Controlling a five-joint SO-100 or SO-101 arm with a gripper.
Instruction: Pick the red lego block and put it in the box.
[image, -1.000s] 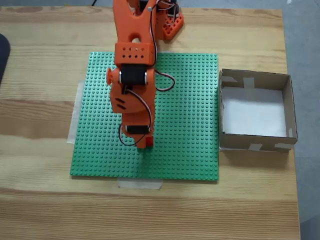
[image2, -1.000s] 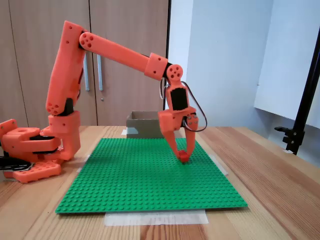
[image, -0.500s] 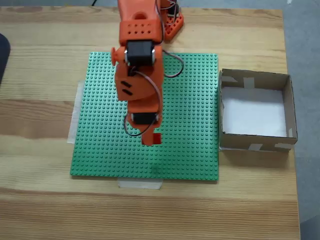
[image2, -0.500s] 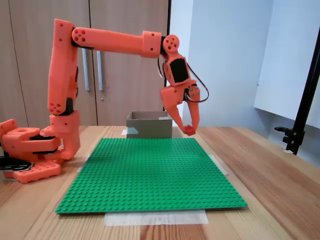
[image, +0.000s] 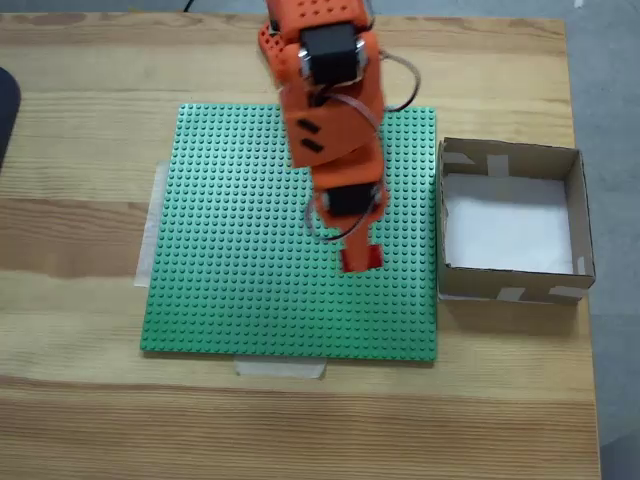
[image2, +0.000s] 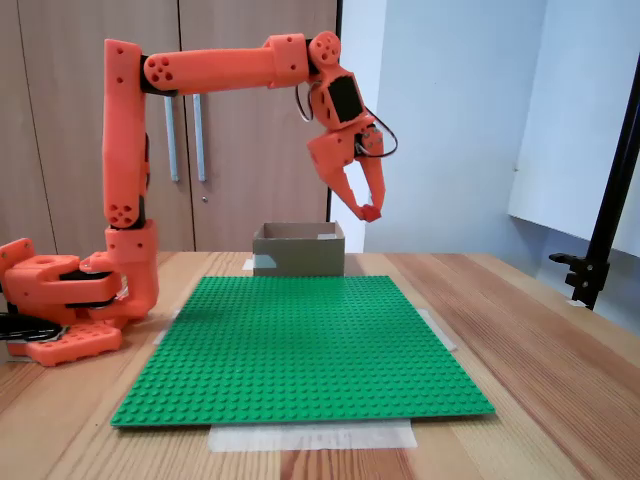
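Note:
My orange gripper (image: 360, 258) (image2: 369, 212) is shut on the red lego block (image: 366, 256) (image2: 371, 213), which shows as a small red piece at the fingertips. In the fixed view from the side it hangs high above the green baseplate (image2: 300, 345), well over the height of the box (image2: 299, 250) behind it. From above, the gripper sits over the baseplate's (image: 230, 260) right part, a short way left of the brown cardboard box (image: 512, 222), whose white bottom lies bare.
The arm's orange base (image2: 60, 300) stands at the table's left in the side view, at the top edge from above. Pale tape (image: 280, 368) holds the baseplate to the wooden table. A black stand (image2: 600, 240) rises at the right.
The gripper has lifted the red block off the baseplate, risen high, and swung right toward the box.

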